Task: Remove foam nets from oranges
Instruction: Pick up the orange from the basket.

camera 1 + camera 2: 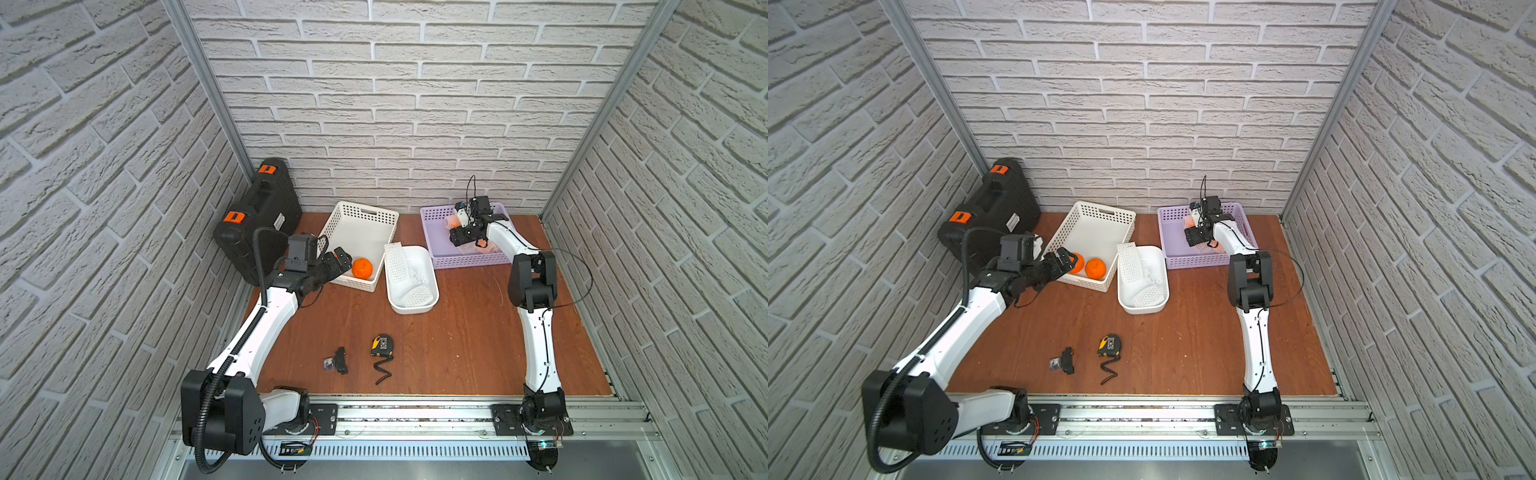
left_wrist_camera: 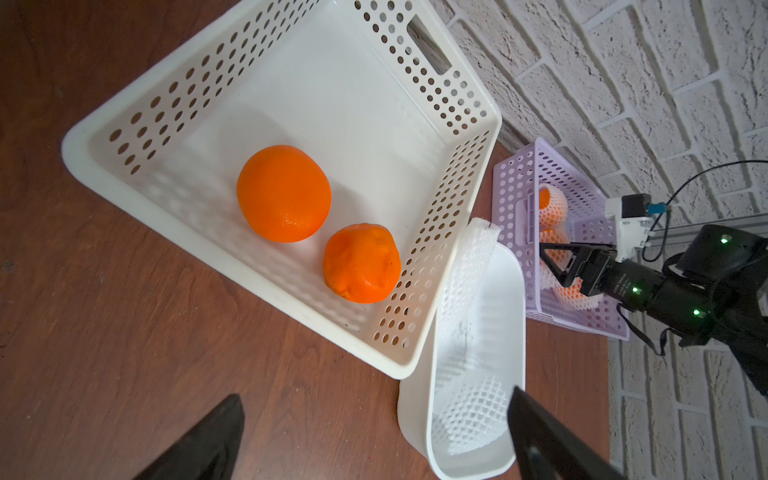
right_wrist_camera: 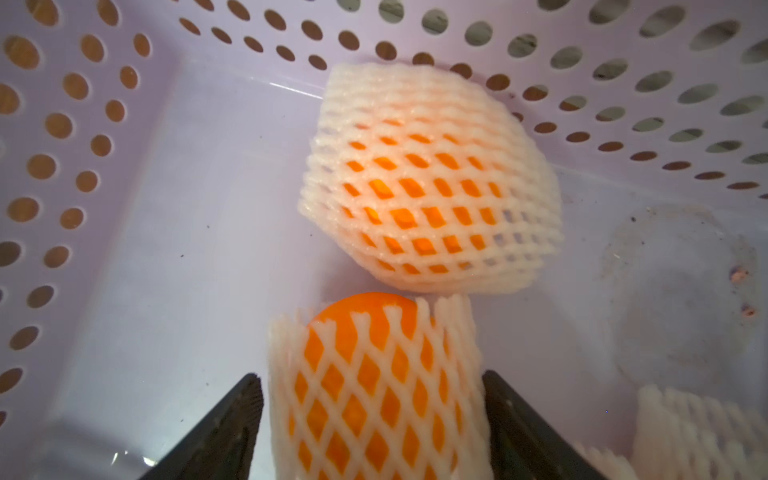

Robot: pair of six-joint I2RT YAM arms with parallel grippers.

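Note:
Two bare oranges (image 2: 284, 193) (image 2: 361, 262) lie in the white perforated basket (image 1: 365, 216). My left gripper (image 2: 376, 395) hovers open beside that basket's near left corner (image 1: 338, 259), with nothing between its fingers. Two empty foam nets (image 1: 397, 257) (image 1: 415, 293) lie in the white tub (image 1: 409, 309). My right gripper (image 3: 370, 376) reaches into the purple basket (image 1: 469, 262). It is shut on a netted orange (image 3: 374, 386), one finger against each side of the net. A second netted orange (image 3: 428, 195) lies just beyond, and another net (image 3: 698, 428) shows beside the held one.
A black case (image 1: 257, 216) with orange latches leans in the back left corner. A yellow tape measure (image 1: 382, 345) and a small black part (image 1: 338, 360) lie on the wooden table near the front. Brick walls close in three sides.

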